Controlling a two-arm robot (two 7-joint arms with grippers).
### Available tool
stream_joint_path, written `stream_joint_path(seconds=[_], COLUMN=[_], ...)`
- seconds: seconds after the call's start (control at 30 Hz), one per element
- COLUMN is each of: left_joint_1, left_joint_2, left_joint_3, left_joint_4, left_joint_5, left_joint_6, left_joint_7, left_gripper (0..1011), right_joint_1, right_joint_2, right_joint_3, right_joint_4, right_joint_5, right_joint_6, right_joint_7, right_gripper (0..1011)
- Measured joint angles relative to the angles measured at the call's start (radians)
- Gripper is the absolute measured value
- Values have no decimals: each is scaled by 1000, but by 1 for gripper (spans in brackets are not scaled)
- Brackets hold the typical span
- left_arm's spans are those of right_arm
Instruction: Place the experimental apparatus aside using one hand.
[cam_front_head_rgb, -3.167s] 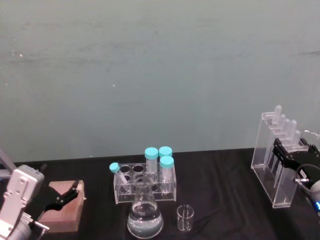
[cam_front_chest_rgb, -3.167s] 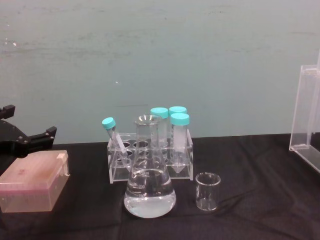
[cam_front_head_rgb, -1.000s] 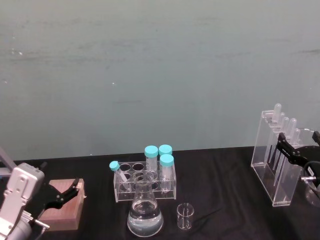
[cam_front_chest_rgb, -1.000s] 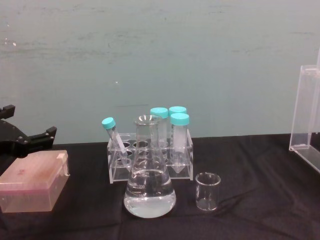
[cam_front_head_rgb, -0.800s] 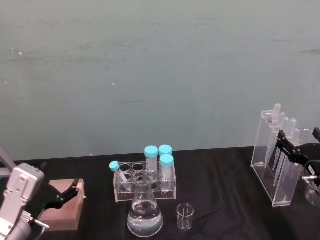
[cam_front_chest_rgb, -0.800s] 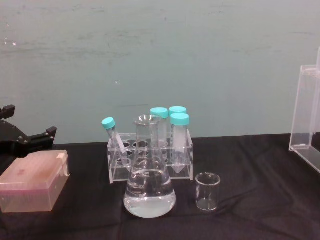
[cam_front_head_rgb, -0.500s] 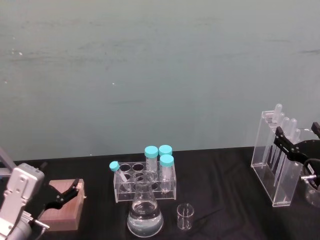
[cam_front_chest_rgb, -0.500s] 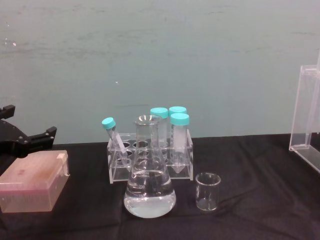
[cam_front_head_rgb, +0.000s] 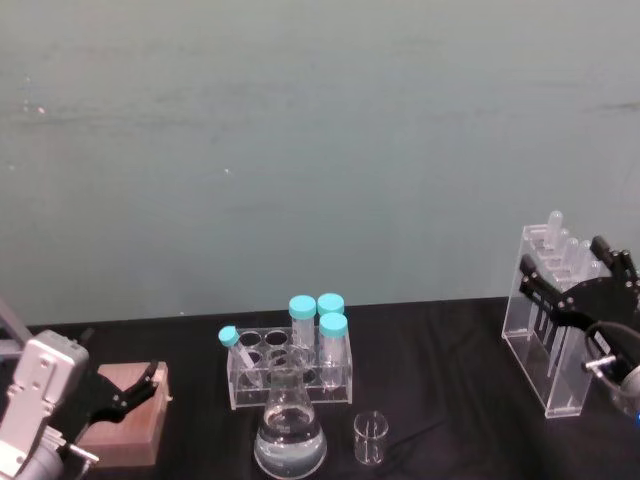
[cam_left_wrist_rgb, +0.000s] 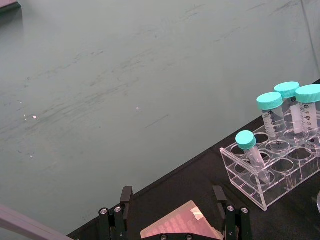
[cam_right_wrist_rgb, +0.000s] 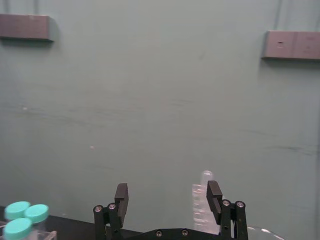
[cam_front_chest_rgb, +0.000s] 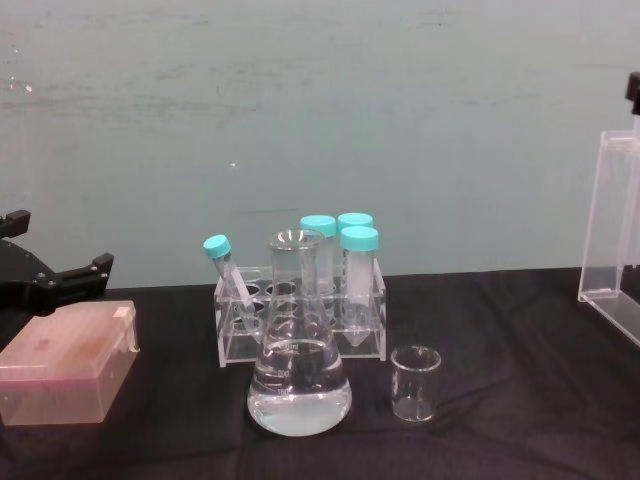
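Note:
The tall acrylic stand with pipettes (cam_front_head_rgb: 548, 335) stands at the table's far right; its edge shows in the chest view (cam_front_chest_rgb: 610, 260). My right gripper (cam_front_head_rgb: 573, 272) hangs open at the stand's top right side, fingers spread and holding nothing. In the right wrist view the right gripper (cam_right_wrist_rgb: 167, 197) is wide open with a pipette tip (cam_right_wrist_rgb: 201, 199) near one finger. The conical flask (cam_front_chest_rgb: 299, 375) with clear liquid and the small beaker (cam_front_chest_rgb: 416, 383) stand at the front centre. My left gripper (cam_front_chest_rgb: 57, 248) rests open at the left.
A clear rack of teal-capped tubes (cam_front_chest_rgb: 300, 305) stands just behind the flask. A pink box (cam_front_chest_rgb: 65, 360) lies at the left, under the left gripper (cam_left_wrist_rgb: 172, 197). Black cloth covers the table; a green wall rises close behind it.
My right gripper has come off the acrylic stand and risen up and to the left, still open. The stand stays where it was set. The left arm has not moved.

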Motion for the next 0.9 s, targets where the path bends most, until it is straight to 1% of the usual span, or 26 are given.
stream_joint_path(seconds=[0.13, 0.23, 0.43, 0.53, 0.57, 0.63, 0.67, 0.73, 0.83, 0.87, 0.9], left_joint_1=[0, 0, 0, 0, 0, 0, 0, 0, 0, 0, 0], left_joint_2=[0, 0, 0, 0, 0, 0, 0, 0, 0, 0, 0], left_joint_3=[0, 0, 0, 0, 0, 0, 0, 0, 0, 0, 0], left_joint_4=[0, 0, 0, 0, 0, 0, 0, 0, 0, 0, 0], left_joint_5=[0, 0, 0, 0, 0, 0, 0, 0, 0, 0, 0], left_joint_6=[0, 0, 0, 0, 0, 0, 0, 0, 0, 0, 0], left_joint_7=[0, 0, 0, 0, 0, 0, 0, 0, 0, 0, 0], left_gripper=[1000, 1001, 1000, 1000, 1000, 1000, 1000, 1000, 1000, 1000, 1000], right_joint_1=[5, 15, 36, 51, 60, 69, 79, 89, 114, 114, 121], right_joint_2=[16, 40, 75, 90, 98, 105, 111, 119, 135, 135, 139], right_joint_3=[-14, -37, -73, -91, -100, -108, -116, -125, -148, -148, -156], right_joint_4=[10, 28, 64, 90, 106, 123, 142, 161, 211, 211, 227], right_joint_5=[18, 48, 86, 109, 122, 137, 150, 160, 175, 175, 178], right_joint_6=[-10, -15, -15, -8, -3, 4, 10, 15, 21, 21, 21], right_joint_7=[32, 83, 153, 187, 207, 227, 246, 265, 298, 298, 305], right_gripper=[1002, 1002, 1002, 1002, 1002, 1002, 1002, 1003, 1002, 1003, 1002])
